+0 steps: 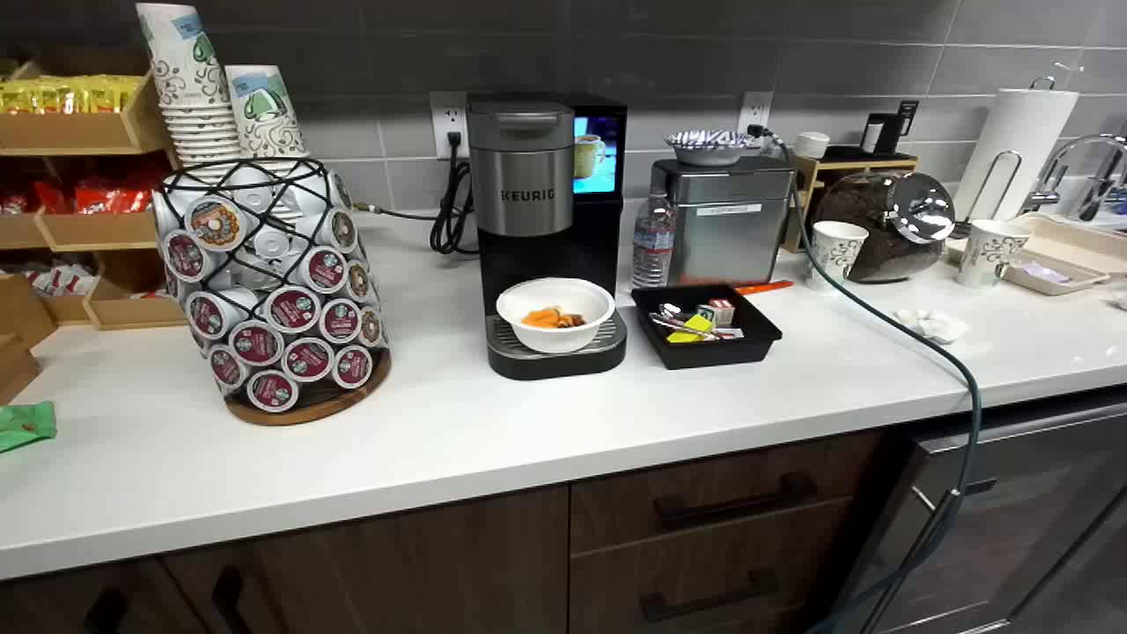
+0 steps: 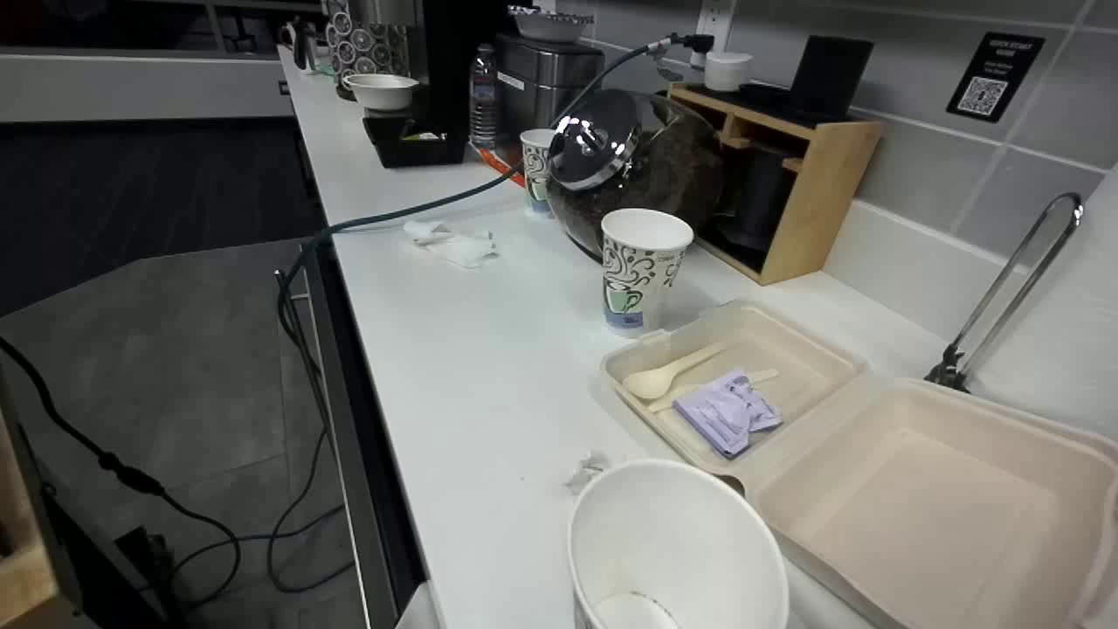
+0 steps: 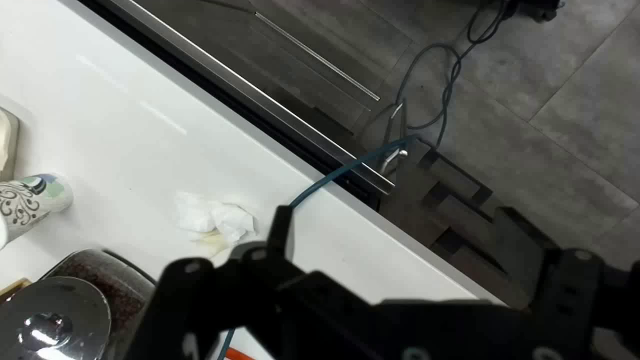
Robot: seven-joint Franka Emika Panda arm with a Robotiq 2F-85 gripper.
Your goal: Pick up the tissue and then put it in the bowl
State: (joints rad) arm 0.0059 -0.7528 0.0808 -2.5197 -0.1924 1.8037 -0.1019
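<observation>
"What stands furthest left on the white countertop [image 1: 431, 396]?"

"In an exterior view, one tiered wooden snack rack [image 1: 66, 134] and one shiny green packet [image 1: 25, 426]. Next comes one tapered black-wire carousel [image 1: 304, 414] of coffee pods [image 1: 293, 308], too crowded to count, with two stacks of white patterned paper cups [image 1: 194, 88] showing above it."

"And in the middle?"

"One silver-and-black coffee machine [image 1: 521, 194]. On its drip tray [image 1: 556, 368] sits one plain white round bowl [image 1: 555, 340] with orange and brown pieces [image 1: 550, 318] inside. Then one clear plastic water bottle [image 1: 653, 236], one black rectangular tray [image 1: 718, 355] of small packets [image 1: 692, 329], and one grey metal box [image 1: 729, 246] bearing one purple-and-white patterned bowl [image 1: 709, 157]."

"Two bowls, then. Where is the crumpled white tissue [image 1: 935, 326]?"

"Further right, past one upright scroll-patterned paper cup [image 1: 835, 251] and one dark rounded jar [image 1: 865, 211] with a chrome lid [image 1: 920, 207]. It lies on the countertop, well apart from both bowls."

"A single sheet?"

"The wrist view shows two lumps side by side; whether they are one sheet or two, I cannot tell."

"And at the far right?"

"A second scroll-patterned cup [image 1: 990, 254], one white paper towel roll [image 1: 1026, 132] and one tan hinged food box [image 2: 935, 515]. In an exterior view that box holds one pale spoon [image 2: 657, 381], one more pale utensil [image 2: 762, 377] partly hidden, and crinkled purple packaging [image 2: 728, 411]; a third cup [image 2: 677, 542] appears beside it."

"And the black two-fingered gripper [image 3: 396, 216]?"

"In the wrist view its jaws stand wide apart, with the tissue on the countertop left of them there."
</observation>
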